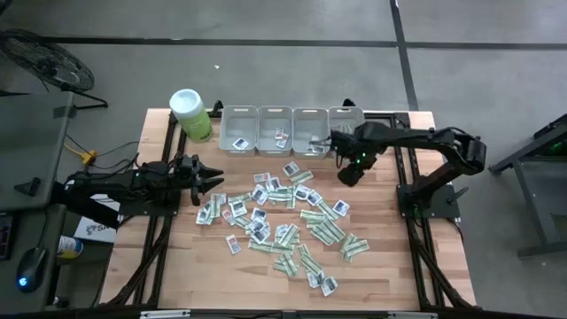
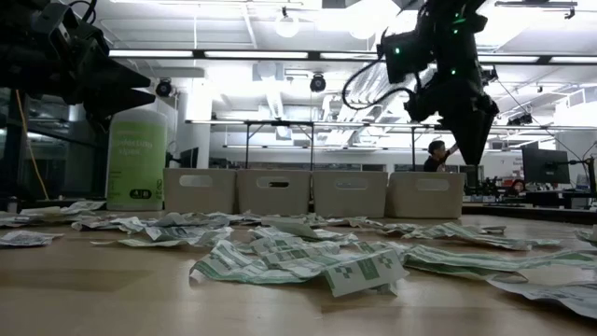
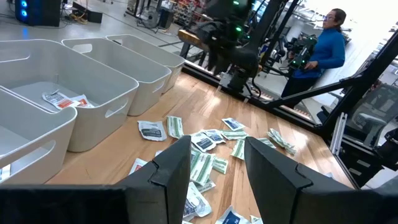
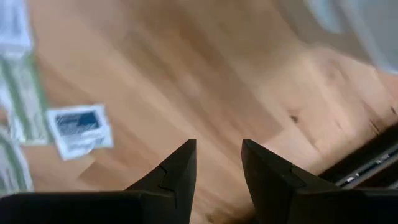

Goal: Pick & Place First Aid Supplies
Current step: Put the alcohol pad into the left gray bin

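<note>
From the high view I see the first aid supplies strewn as a loose heap of small packets over the middle of the wooden table, with a few already lying in the grey bins lined along the far edge beside the lime-green canister. My left gripper waits at the heap's left edge, fingers parted and holding nothing; my right gripper hangs above bare wood just in front of the rightmost bins, near the heap's upper right. In the low view, the right gripper points down, well clear of the tabletop, and the packets spread across the foreground before the four bins. The left wrist view shows its two fingers apart with nothing between them, packets ahead and a person standing beyond the table. The right wrist view shows its fingers spread and empty over plain wood, one blue-printed packet lying off to the side.
</note>
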`<act>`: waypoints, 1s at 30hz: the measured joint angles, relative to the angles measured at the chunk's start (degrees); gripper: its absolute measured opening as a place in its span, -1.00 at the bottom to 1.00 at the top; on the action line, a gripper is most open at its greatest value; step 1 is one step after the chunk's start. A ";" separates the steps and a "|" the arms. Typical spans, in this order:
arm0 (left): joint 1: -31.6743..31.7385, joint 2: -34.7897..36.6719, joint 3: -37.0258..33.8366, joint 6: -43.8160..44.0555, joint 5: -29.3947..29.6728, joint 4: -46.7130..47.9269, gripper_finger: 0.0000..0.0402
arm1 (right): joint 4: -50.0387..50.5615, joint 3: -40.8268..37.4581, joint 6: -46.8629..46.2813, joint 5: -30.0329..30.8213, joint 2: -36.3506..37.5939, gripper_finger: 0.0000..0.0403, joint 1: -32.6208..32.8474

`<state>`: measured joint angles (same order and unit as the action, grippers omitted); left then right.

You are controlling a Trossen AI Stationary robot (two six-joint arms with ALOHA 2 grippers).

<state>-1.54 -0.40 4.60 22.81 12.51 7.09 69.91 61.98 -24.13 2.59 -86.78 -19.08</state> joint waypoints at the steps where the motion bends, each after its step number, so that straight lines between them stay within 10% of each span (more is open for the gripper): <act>1: 0.01 0.00 0.00 0.00 0.00 0.00 -0.25 | 0.00 0.00 0.08 0.02 0.00 -0.40 1.52; 17: 0.00 0.01 0.00 0.00 0.00 0.00 -0.25 | -10.67 -0.03 12.47 6.58 -0.79 -0.40 28.75; 30: 0.02 0.02 0.00 0.01 0.00 0.20 -0.25 | -24.00 -11.67 8.61 3.88 -1.36 -0.02 34.26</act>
<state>-1.52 -0.38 4.60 22.82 12.51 7.29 45.91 50.30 -15.52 6.47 -88.14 15.18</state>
